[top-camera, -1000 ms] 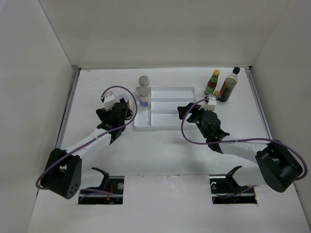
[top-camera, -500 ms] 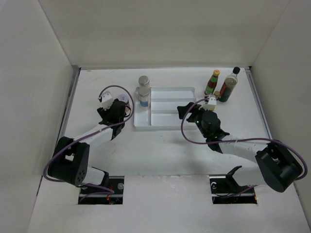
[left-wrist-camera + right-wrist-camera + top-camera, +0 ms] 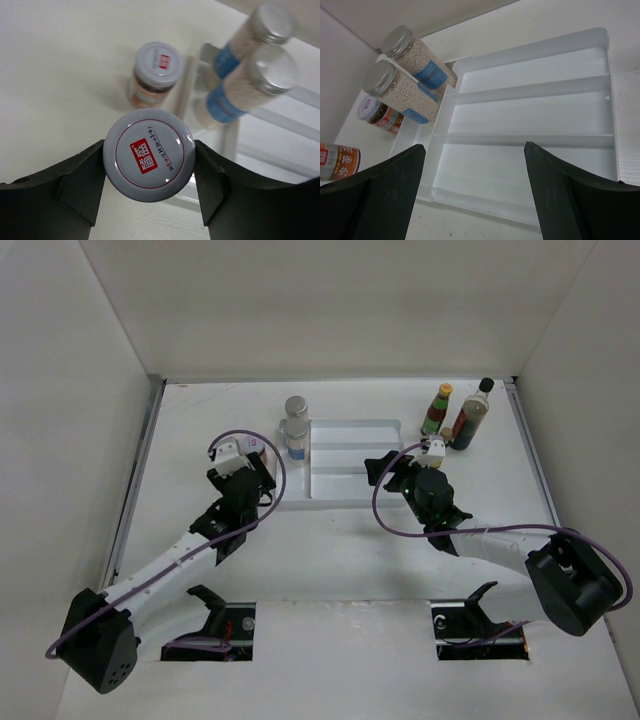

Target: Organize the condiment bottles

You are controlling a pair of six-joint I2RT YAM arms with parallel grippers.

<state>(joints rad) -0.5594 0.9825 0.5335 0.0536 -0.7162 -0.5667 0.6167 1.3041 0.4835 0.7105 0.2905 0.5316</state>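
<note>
My left gripper (image 3: pixel 149 146) (image 3: pixel 250 460) is shut on the lid of a grey-lidded, red-label jar (image 3: pixel 150 165), just left of the white tray (image 3: pixel 355 426). A second red-label jar (image 3: pixel 157 67) (image 3: pixel 376 113) stands on the table beside the tray's left wall. Two blue-label jars (image 3: pixel 296 406) (image 3: pixel 296 432) stand in the tray's left compartment. At the back right stand a red bottle with a yellow cap (image 3: pixel 437 410) and a tall dark bottle (image 3: pixel 472 416). Over the tray's front right, my right gripper (image 3: pixel 474 146) (image 3: pixel 386 468) is open and holds nothing.
The tray (image 3: pixel 530 90) has three long bare compartments running left to right. White walls close in the table on the left, the back and the right. Cables loop over both arms.
My left gripper has shut on the red-label jar and shifted slightly right toward the tray, its arm swinging round. The right arm has not moved.
</note>
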